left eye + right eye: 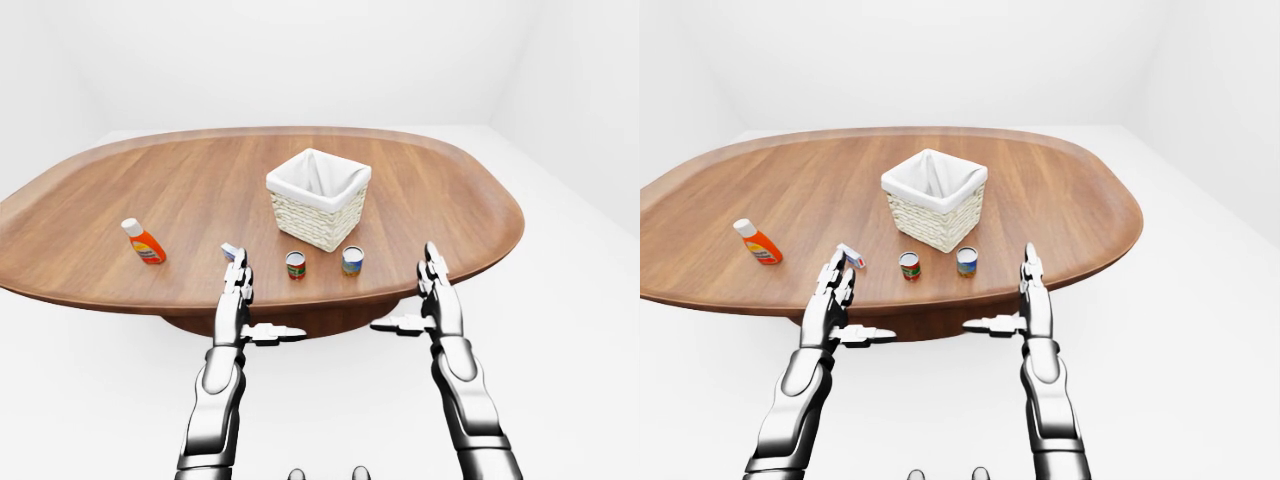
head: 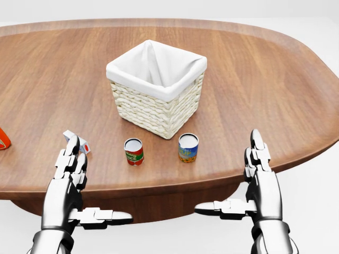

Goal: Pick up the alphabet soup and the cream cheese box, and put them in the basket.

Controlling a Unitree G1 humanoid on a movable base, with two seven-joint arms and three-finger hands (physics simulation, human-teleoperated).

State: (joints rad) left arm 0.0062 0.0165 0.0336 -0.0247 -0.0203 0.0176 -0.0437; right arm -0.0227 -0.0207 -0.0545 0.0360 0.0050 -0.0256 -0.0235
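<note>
Both hands, left hand (image 2: 71,161) and right hand (image 2: 258,159), hover wide open as the rigid, likely slippery alphabet soup (image 2: 188,147) can awaits a grasp around its sides.

On the table (image 2: 275,74), two cans sit just below the basket (image 2: 156,87): tomato can (image 2: 133,152) left, alphabet soup (image 2: 188,147) right. The cream cheese box (image 2: 83,145) lies farther left, the bottle (image 1: 144,241) farthest left.

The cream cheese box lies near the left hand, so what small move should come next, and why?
Probably the left hand should ease forward over the cream cheese box. Its open fingers partly hide the box in the head view but hold nothing. The right hand is also open, to the right of both cans.
</note>
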